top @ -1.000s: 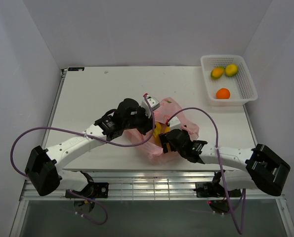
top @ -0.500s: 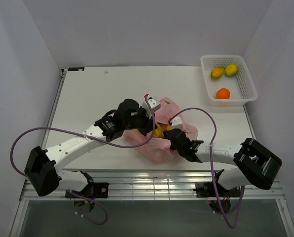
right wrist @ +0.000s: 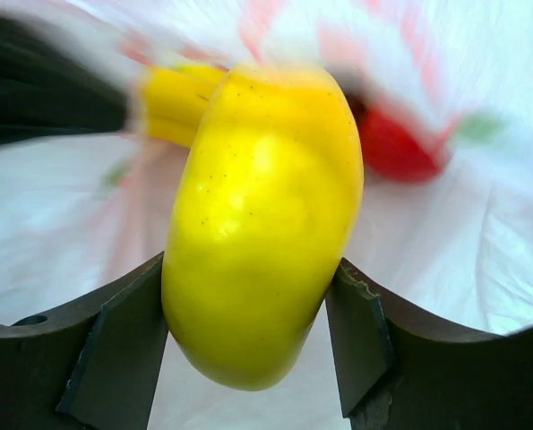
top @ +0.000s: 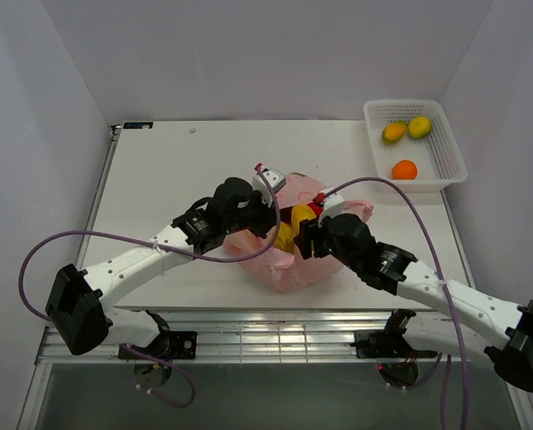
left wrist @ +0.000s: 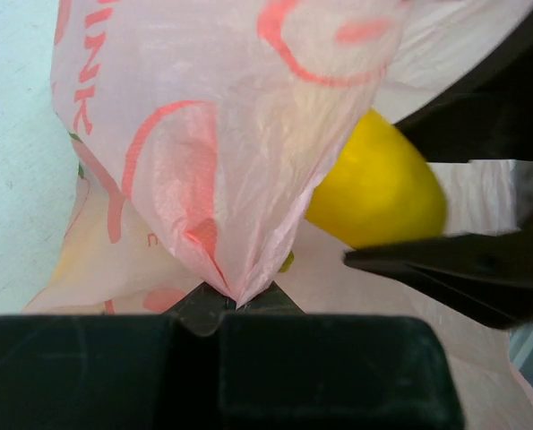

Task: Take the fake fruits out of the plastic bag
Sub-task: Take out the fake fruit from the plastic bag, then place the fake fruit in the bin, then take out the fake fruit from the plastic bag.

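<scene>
The pink plastic bag (top: 284, 260) lies mid-table near the front edge. My left gripper (top: 268, 213) is shut on a pinched fold of the bag (left wrist: 230, 179) and holds it up. My right gripper (top: 304, 235) is shut on a yellow lemon (right wrist: 262, 215) at the bag's mouth; the lemon (top: 302, 218) shows between its fingers from above and also in the left wrist view (left wrist: 373, 188). A yellow banana (right wrist: 172, 107) and a red fruit (right wrist: 391, 148) lie behind it inside the bag.
A white mesh basket (top: 445, 157) stands at the back right with two yellow-green fruits (top: 407, 129) and an orange (top: 404, 169) in it. Purple cables loop from both arms.
My right gripper has lifted to the bag's mouth with the lemon in it, and its arm has swung right. The left gripper stays on the bag.
</scene>
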Robot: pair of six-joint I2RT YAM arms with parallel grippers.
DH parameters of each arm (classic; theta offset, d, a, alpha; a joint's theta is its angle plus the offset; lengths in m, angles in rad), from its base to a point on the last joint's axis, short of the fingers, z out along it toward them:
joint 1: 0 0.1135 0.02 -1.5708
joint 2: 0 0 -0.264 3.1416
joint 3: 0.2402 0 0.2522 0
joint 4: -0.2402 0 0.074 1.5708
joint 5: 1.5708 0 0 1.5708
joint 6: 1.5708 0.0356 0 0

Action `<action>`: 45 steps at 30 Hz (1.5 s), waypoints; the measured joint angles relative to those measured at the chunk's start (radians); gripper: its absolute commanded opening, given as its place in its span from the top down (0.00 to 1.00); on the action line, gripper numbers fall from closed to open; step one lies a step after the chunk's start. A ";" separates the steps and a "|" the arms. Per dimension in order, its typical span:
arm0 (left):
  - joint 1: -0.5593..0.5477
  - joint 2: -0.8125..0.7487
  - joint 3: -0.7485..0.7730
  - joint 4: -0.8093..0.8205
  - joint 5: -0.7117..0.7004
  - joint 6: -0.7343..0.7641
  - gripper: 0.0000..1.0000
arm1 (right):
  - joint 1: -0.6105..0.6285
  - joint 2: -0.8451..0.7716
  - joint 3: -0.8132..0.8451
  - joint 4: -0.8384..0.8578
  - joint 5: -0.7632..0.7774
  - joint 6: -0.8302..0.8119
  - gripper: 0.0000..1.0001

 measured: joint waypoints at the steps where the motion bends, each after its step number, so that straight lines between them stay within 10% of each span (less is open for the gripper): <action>1: 0.000 0.004 0.003 0.000 -0.009 -0.003 1.00 | 0.000 -0.031 0.032 -0.028 -0.035 -0.016 0.76; 14: 0.000 0.042 0.040 0.012 -0.116 -0.036 1.00 | -0.044 -0.168 0.280 -0.253 -0.212 -0.138 0.80; 25: 0.000 0.040 0.040 0.015 -0.070 -0.014 1.00 | -0.741 0.188 0.630 -0.183 -0.189 -0.181 0.76; 29: 0.000 0.040 0.040 0.016 -0.048 -0.013 1.00 | -0.959 0.556 0.856 -0.145 -0.235 -0.190 0.55; 34: 0.000 0.040 0.040 0.015 -0.037 -0.013 1.00 | -1.042 0.922 1.110 -0.177 -0.217 -0.231 0.03; 39: -0.001 0.040 0.040 0.016 -0.029 -0.011 1.00 | -1.033 0.992 1.200 -0.254 -0.242 -0.260 0.10; 45: -0.002 0.040 0.040 0.016 -0.031 -0.018 1.00 | -0.989 0.569 0.774 -0.199 -0.403 -0.247 0.10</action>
